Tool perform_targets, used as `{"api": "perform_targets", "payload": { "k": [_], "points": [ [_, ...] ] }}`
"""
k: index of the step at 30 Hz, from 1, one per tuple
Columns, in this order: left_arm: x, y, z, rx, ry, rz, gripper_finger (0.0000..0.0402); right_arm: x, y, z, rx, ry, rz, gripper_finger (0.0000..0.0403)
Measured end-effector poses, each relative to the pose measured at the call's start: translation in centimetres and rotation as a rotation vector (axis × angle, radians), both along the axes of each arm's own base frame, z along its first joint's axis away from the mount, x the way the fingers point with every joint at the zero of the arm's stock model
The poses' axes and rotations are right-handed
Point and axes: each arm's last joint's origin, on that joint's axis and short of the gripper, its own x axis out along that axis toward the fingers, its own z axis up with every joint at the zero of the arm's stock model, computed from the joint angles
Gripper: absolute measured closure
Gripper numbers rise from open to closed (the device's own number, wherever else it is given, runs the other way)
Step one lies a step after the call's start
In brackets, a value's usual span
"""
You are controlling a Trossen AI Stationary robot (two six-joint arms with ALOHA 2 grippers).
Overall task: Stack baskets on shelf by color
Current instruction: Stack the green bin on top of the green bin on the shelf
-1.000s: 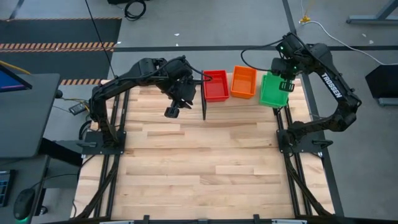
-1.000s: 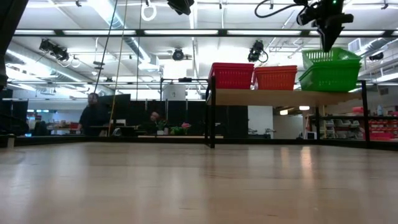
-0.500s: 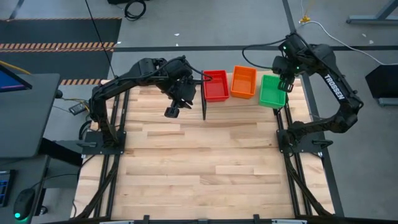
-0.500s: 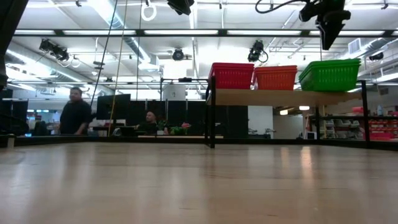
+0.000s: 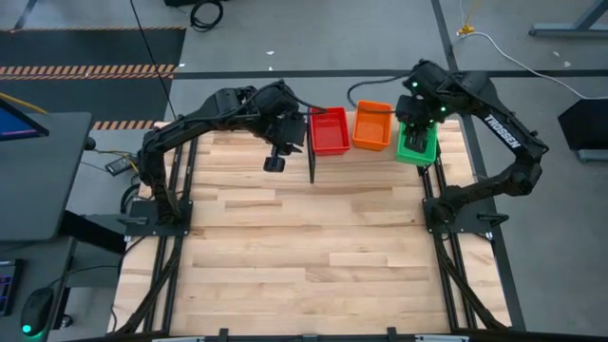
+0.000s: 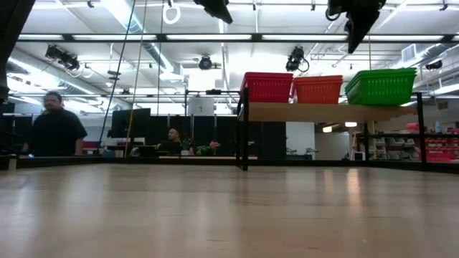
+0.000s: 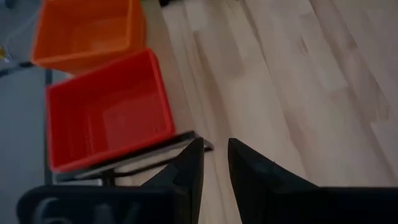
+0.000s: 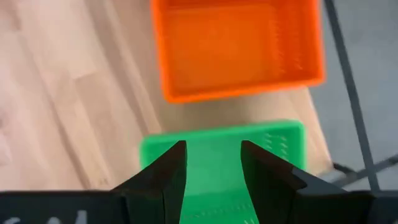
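Three basket stacks stand side by side on the shelf (image 6: 326,111) at the table's far edge: red (image 5: 330,130), orange (image 5: 371,124) and green (image 5: 416,142). They rest on the plank by their bottoms. My right gripper (image 8: 213,163) hangs open above the green baskets' (image 8: 217,149) left part, near the orange ones (image 8: 236,46), and touches nothing. My left gripper (image 7: 214,163) hovers over the table just left of the shelf, close to the red baskets (image 7: 109,109). Its fingers stand slightly apart and hold nothing.
The shelf's black post (image 5: 313,161) stands at the near left corner, right beside my left gripper. The wooden tabletop (image 5: 313,247) spreads toward the near edge. People (image 6: 54,132) move about in the room beyond the table.
My right gripper has opened and let go of a green basket, which has dropped level onto the green stack. The gripper has then swung toward the table's left, toward the orange baskets. My left gripper has tipped slightly.
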Motion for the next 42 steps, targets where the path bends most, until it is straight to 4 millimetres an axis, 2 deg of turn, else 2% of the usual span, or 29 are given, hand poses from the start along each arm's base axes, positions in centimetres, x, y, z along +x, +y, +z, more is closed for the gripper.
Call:
{"api": "perform_targets", "payload": {
  "k": [6,12,17,24,27,37,42],
  "points": [
    [0.1,1.1,-1.1,-0.026,0.070,0.032,0.0322,1.8,2.1,-0.1,0.016,-0.006,0.101,0.0245],
    [1.4,1.6,-2.5,-0.091,0.071,-0.067,0.0322,2.6,3.0,-1.2,0.096,-0.016,-0.107,0.0245],
    [2.9,1.6,-3.6,-0.100,0.043,-0.134,0.0322,1.6,3.9,-2.5,0.176,-0.019,-0.170,0.0245],
    [3.4,2.2,-3.5,-0.065,0.000,-0.143,0.0322,-1.8,5.6,-4.8,0.120,0.039,-0.160,0.0245],
    [3.4,2.6,-3.4,-0.059,-0.016,-0.133,0.0322,-2.6,5.7,-6.0,0.040,0.108,-0.151,0.0245],
    [3.5,2.5,-3.4,-0.061,-0.023,-0.130,0.0322,-2.5,5.0,-8.0,0.012,0.240,-0.093,0.0245],
    [3.4,2.6,-3.4,-0.061,-0.022,-0.129,0.0322,-2.1,4.4,-9.1,-0.063,0.371,-0.037,0.0245]
  ]
}}
